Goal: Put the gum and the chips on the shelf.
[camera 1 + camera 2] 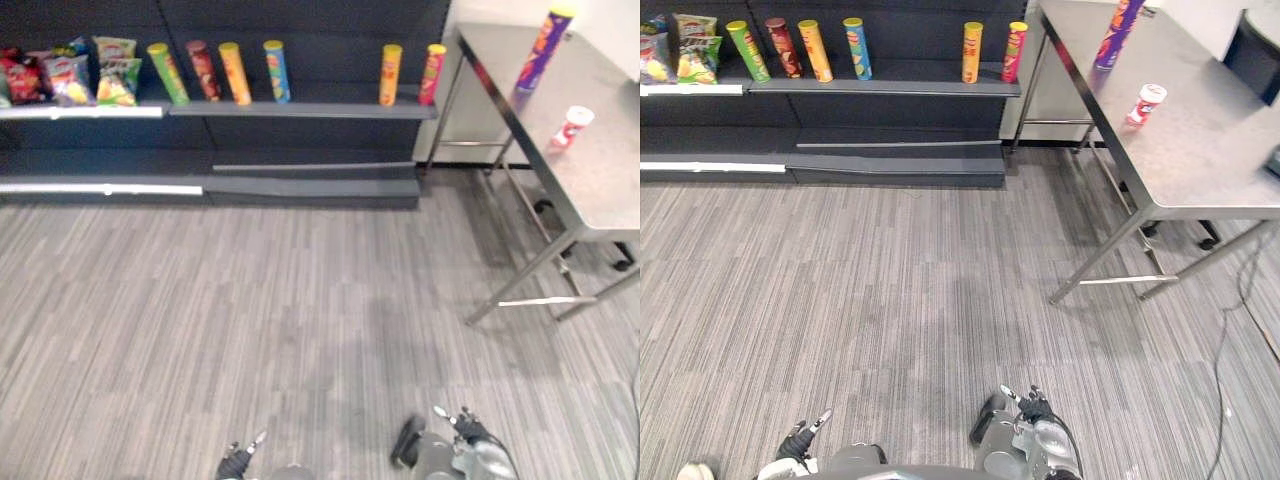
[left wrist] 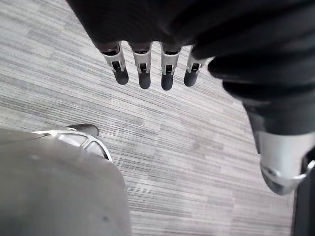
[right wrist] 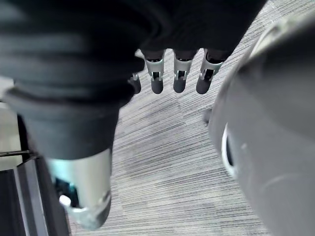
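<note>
Chips (image 1: pixel 545 48) and gum (image 1: pixel 573 127) stood on the counter (image 1: pixel 610 180), upper right. Cans (image 1: pixel 235 72) lined the shelf (image 1: pixel 320 108). Left hand (image 2: pixel 142 66) and right hand (image 3: pixel 179 78) hung spread.

Purple chips can (image 1: pixel 545 45), red-white gum (image 1: pixel 572 126), grey-striped floor (image 1: pixel 250 300).

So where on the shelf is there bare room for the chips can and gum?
The widest bare stretch of the upper shelf lies between the blue can and the two cans at its right end. The lower shelf looks bare too. The left end is crowded: chip bags, then four cans close together.
</note>
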